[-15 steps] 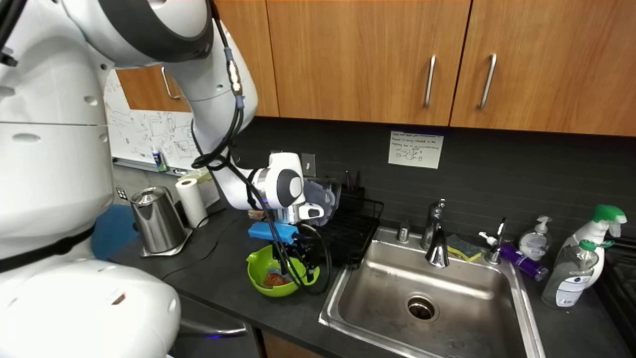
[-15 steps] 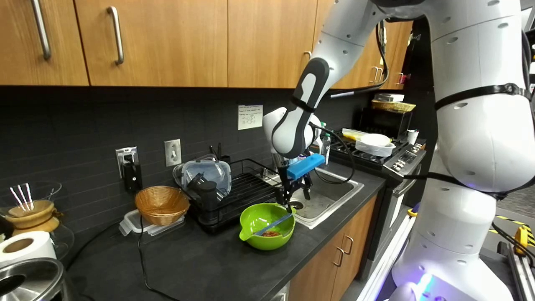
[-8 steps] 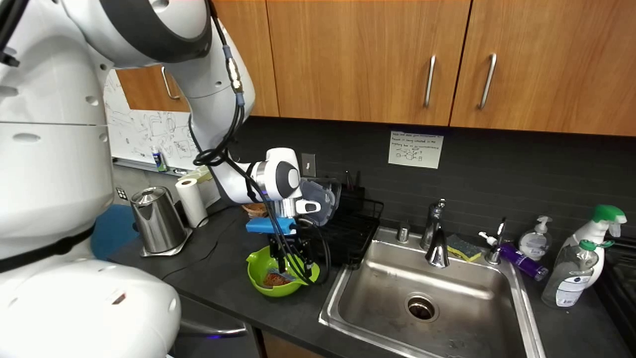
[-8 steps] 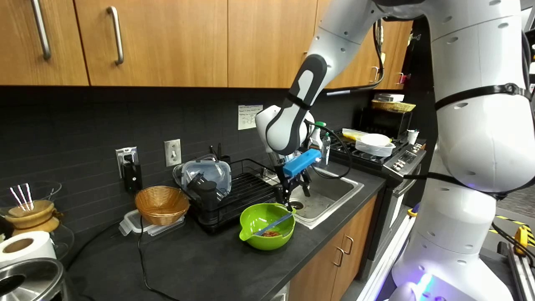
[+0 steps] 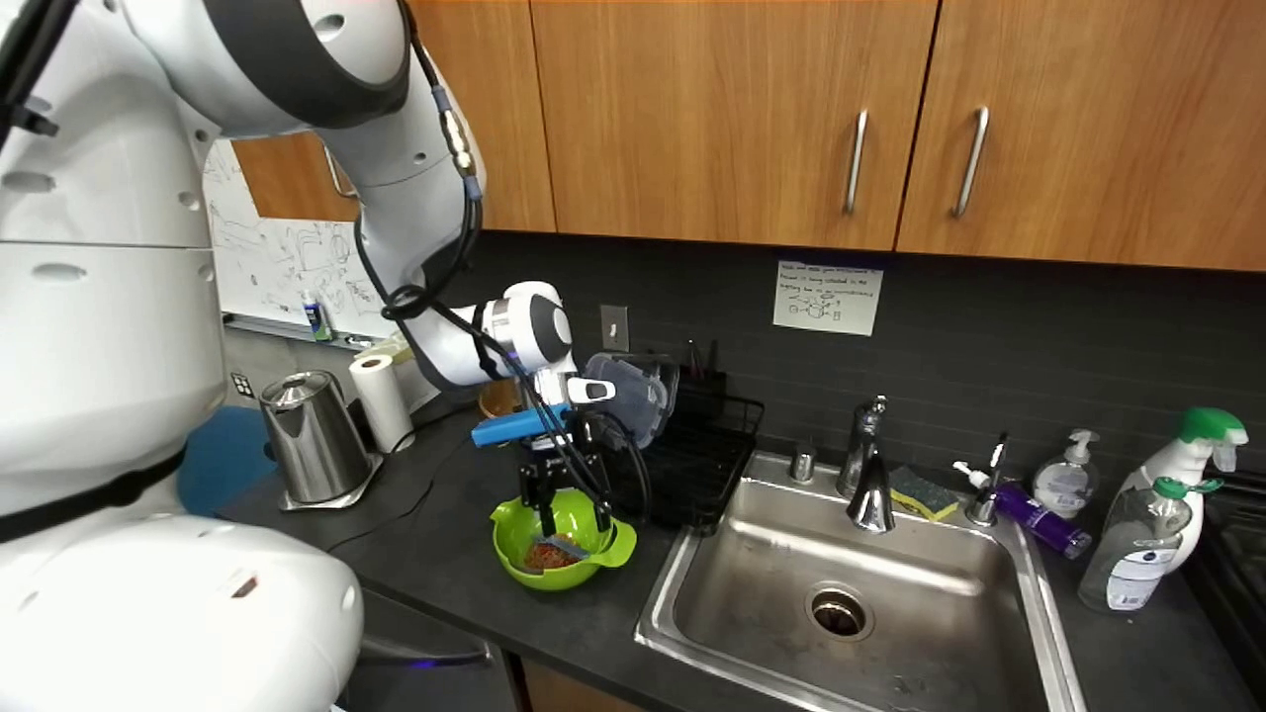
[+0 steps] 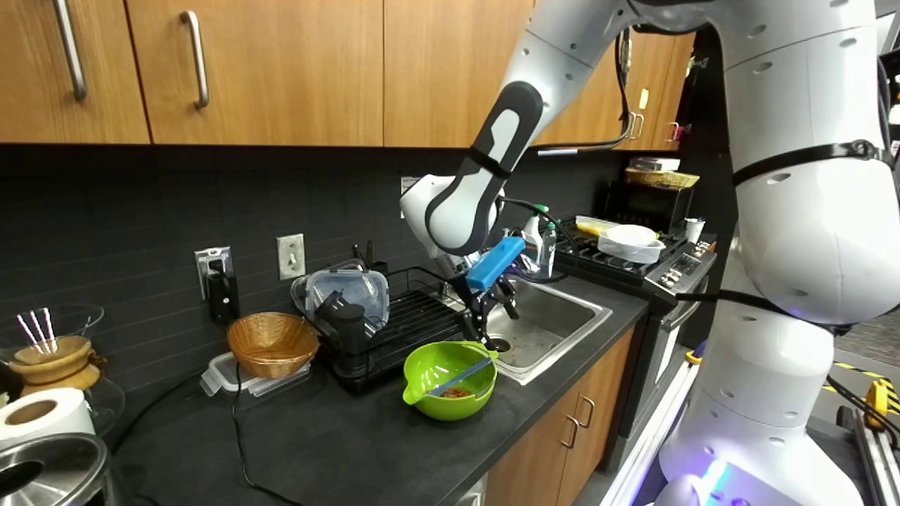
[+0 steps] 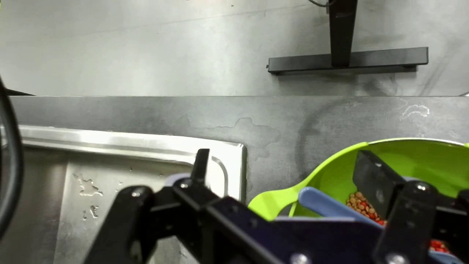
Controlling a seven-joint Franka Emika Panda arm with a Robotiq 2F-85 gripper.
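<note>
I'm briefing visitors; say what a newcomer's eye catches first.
Probably the lime-green bowl on the dark counter, a blue utensil resting in it. Then the white arm at the side of both exterior views, its open tool near the bowl, below a bright blue block.

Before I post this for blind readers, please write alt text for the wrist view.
An open black gripper, gripping nothing, spans the bottom. At right, a green bowl holds a blue utensil and small brown and red pieces; at left, a steel sink sits in a gray counter.
</note>
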